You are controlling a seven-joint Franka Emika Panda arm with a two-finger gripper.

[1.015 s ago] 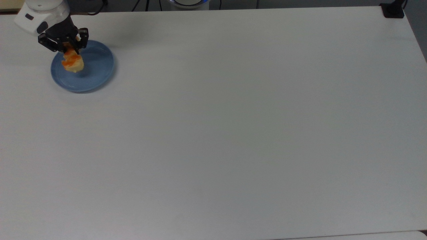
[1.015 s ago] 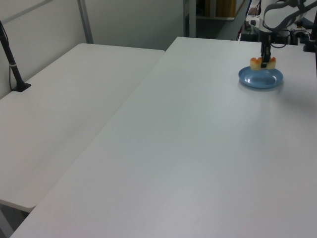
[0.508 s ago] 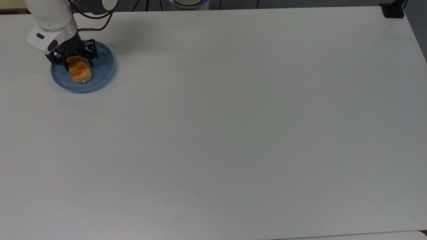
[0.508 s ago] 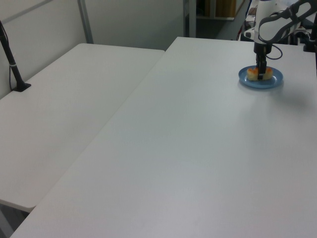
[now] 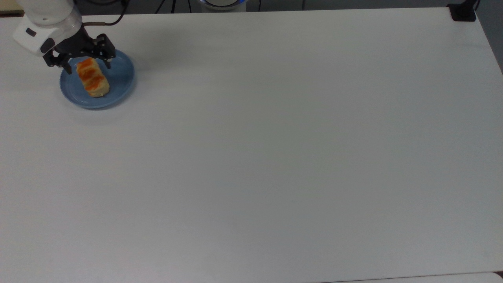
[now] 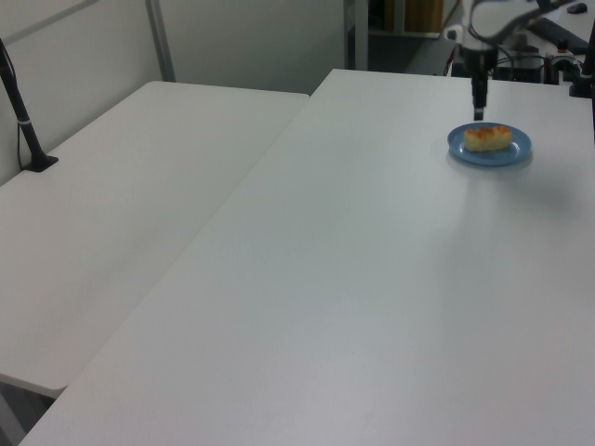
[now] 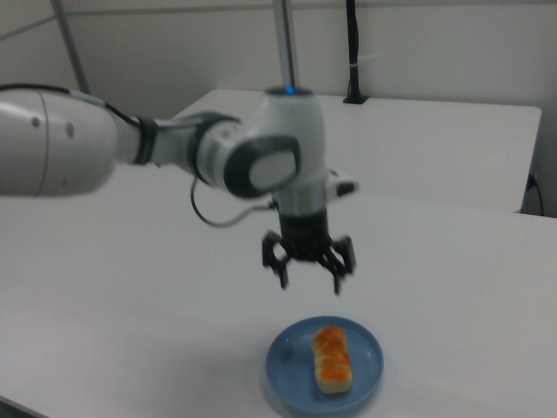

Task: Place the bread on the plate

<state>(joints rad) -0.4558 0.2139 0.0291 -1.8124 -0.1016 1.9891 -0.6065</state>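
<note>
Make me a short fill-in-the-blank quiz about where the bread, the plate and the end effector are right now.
1. The bread lies on the ____.
2. The plate is light ____ in colour.
3. The end effector hangs above the plate with its fingers ____.
4. The plate rests on a ____ table.

Missing words: plate; blue; open; white

Robot lab, plain white tables, partition walls, clamped camera pole
</note>
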